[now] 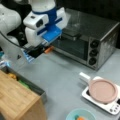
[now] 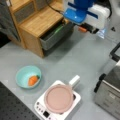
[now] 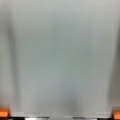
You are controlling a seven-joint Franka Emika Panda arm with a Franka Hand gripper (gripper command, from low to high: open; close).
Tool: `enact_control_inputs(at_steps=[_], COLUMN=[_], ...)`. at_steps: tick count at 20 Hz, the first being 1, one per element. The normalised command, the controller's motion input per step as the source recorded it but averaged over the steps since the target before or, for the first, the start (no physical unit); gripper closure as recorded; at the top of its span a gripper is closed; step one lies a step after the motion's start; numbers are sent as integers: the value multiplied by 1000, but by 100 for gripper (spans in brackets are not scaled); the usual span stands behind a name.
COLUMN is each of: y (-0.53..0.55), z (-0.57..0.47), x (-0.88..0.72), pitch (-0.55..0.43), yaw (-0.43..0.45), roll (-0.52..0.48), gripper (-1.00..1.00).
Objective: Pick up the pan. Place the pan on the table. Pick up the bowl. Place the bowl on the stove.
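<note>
bowl [image 2: 28, 76] holds an orange piece; pan [image 2: 59, 98] on stove [image 2: 76, 100]; gripper [image 3: 60, 113] jaws spread

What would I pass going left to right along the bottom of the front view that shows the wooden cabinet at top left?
Bowl holding something orange, then the pan sitting on the stove, then the toaster oven.

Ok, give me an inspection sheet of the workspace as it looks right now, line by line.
Surface: grey table, mostly bare.
Job's things: pink pan sits on the white stove; teal bowl rests on the table, something orange inside.
Clutter: wooden board over an open drawer; steel toaster oven.
Gripper: gripper raised above the table near the oven, holding nothing; wrist view shows only bare table, orange fingertips wide apart.
Cables: a dark cable runs across the wooden unit.
Surroundings: black perforated board beside the table.
</note>
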Motion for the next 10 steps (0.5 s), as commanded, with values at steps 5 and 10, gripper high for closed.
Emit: enact_control_inputs(at_steps=[5,10], y=[1,19], z=[-14,-27], x=[30,109], pitch=[-22,-20], yaw=[64,54], roll=[31,21], gripper=[-100,-100])
